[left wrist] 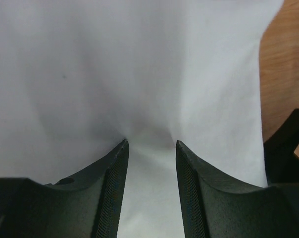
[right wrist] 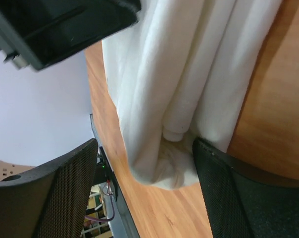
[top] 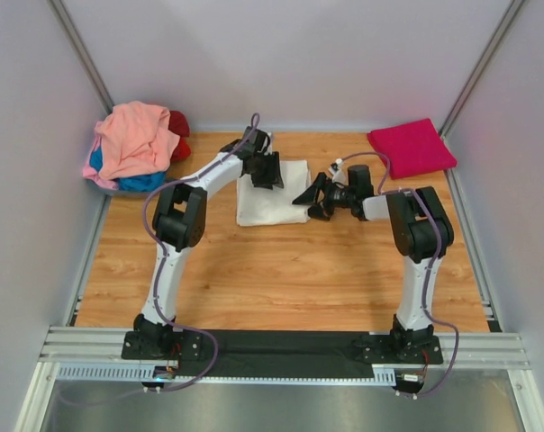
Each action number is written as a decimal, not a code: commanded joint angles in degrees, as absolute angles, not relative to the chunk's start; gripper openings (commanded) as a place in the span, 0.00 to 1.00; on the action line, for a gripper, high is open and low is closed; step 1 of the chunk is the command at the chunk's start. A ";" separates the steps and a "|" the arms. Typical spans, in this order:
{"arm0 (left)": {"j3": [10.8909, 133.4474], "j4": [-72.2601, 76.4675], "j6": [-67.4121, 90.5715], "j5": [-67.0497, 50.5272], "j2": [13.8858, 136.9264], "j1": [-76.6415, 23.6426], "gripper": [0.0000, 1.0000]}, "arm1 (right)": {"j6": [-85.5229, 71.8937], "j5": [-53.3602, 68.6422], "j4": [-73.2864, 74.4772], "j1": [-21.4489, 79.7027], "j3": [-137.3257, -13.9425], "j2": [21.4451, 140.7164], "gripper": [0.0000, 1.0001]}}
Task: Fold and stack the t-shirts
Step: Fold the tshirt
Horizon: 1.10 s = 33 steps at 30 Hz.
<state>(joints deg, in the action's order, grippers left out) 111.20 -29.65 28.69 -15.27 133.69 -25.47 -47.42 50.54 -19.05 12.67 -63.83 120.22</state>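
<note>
A folded cream-white t-shirt (top: 284, 203) lies on the wooden table near the middle. My left gripper (top: 266, 173) points down onto its top, jaws apart, with both fingertips pressed into the cloth (left wrist: 139, 64), which puckers between them (left wrist: 151, 144). My right gripper (top: 307, 200) stands open at the shirt's right edge. In the right wrist view the rolled, layered edge (right wrist: 154, 89) hangs between its fingers (right wrist: 144, 148), the right finger (right wrist: 224, 193) touching the cloth. A folded magenta t-shirt (top: 412, 147) lies at the back right. Salmon-pink (top: 132, 137), blue (top: 139, 182) and red (top: 179, 135) shirts sit heaped at the back left.
Grey walls enclose the table on three sides. The wooden tabletop (top: 281, 279) stretches bare between the white shirt and the arm bases. A metal rail (top: 281, 346) runs along the near edge. The left arm's black body (right wrist: 55, 25) shows at the top of the right wrist view.
</note>
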 commanded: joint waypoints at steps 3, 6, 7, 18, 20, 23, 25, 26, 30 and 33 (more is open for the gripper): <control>113.38 -29.18 28.75 -12.23 136.14 -25.58 0.50 | -46.76 52.12 -22.95 12.74 -53.72 111.81 0.79; 112.77 -30.06 26.55 -9.67 136.41 -25.66 0.49 | -46.23 52.29 -23.47 13.35 -47.47 106.62 0.79; 112.42 -30.15 26.02 -8.80 136.06 -25.75 0.49 | -46.32 52.90 -24.34 13.71 -45.89 105.05 0.79; 108.19 -31.02 21.97 -6.24 126.83 -28.30 0.51 | -38.06 44.13 -6.45 16.35 -52.43 93.59 0.62; 109.07 -32.42 21.80 -5.63 125.86 -28.30 0.51 | -38.06 42.55 -4.75 16.61 -55.44 95.44 0.48; 108.90 -33.57 21.71 -4.92 125.25 -28.30 0.51 | -39.20 42.89 -3.17 17.40 -61.68 100.88 0.17; 107.59 -34.54 22.41 -3.79 124.20 -28.30 0.50 | -39.90 43.41 -2.73 17.93 -65.80 105.00 0.03; 106.88 -34.80 22.85 -2.91 123.58 -28.30 0.50 | -39.99 43.68 -2.12 18.28 -66.96 106.33 0.01; 102.93 -36.03 23.55 -1.06 120.33 -28.30 0.50 | -39.82 42.54 0.08 18.37 -69.87 113.10 0.00; 98.45 -36.91 22.94 2.80 117.25 -28.21 0.50 | -38.50 38.87 4.55 18.37 -67.95 116.63 0.00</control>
